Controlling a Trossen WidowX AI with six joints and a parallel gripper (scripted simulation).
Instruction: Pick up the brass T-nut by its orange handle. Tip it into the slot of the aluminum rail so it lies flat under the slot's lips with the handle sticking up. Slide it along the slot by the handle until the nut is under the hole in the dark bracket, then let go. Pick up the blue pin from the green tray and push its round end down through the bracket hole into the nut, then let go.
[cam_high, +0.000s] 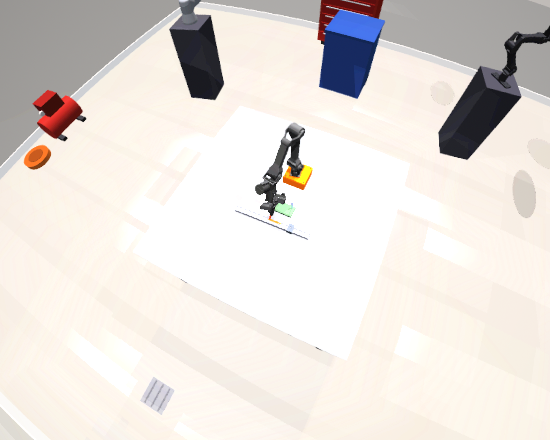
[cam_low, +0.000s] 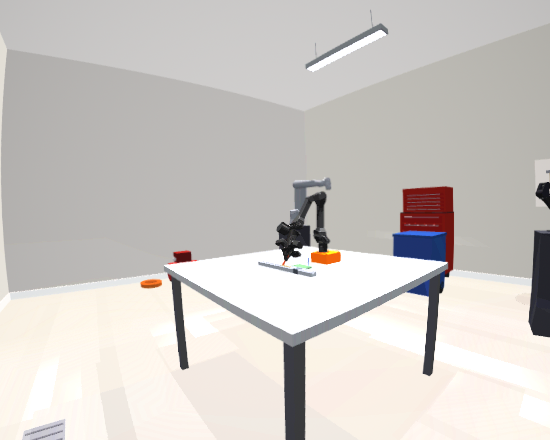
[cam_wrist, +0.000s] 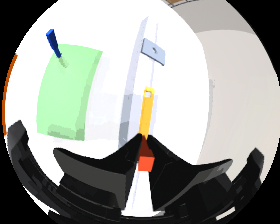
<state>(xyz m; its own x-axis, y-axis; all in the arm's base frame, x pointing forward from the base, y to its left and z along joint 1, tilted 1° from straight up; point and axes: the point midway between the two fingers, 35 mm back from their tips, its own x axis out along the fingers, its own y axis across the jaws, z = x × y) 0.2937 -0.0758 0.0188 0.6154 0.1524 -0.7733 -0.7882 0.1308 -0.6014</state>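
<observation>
1. Gripper (cam_high: 271, 213) (cam_low: 286, 258) (cam_wrist: 143, 137): nearly closed, fingertips pinching the orange handle (cam_high: 270, 218) (cam_low: 285, 262) (cam_wrist: 146, 163).
2. Brass T-nut (cam_high: 275, 221) (cam_wrist: 146, 115): attached to the handle, long flat bar, runs from the fingertips toward 12 o'clock in wrist view, holed end farthest out. It overlaps the rail in that view. Seated under the slot lips or just above them: can't tell.
3. Aluminum rail (cam_high: 255, 218) (cam_low: 306, 272) (cam_wrist: 131, 107): on the white table (cam_high: 300, 290) (cam_low: 325, 300), runs 10 to 4 o'clock in top view.
4. Dark bracket (cam_high: 290, 228) (cam_low: 295, 271) (cam_wrist: 159, 57): on the rail, 12 o'clock from the fingertips in wrist view, 4 o'clock in top view. Hole visible; nut's visible end is short of it, gap between.
5. Green tray (cam_high: 285, 210) (cam_low: 302, 266) (cam_wrist: 70, 95): beside the rail, 10 o'clock from the fingertips in wrist view.
6. Blue pin (cam_high: 292, 205) (cam_low: 308, 261) (cam_wrist: 53, 42): upright at the tray, toward its 11 o'clock corner in wrist view, apart from the gripper.
7. Arm (cam_high: 283, 154) (cam_low: 320, 215): reaches over from the orange base (cam_high: 304, 184) (cam_low: 326, 257), at 1 o'clock from the gripper in top view.
</observation>
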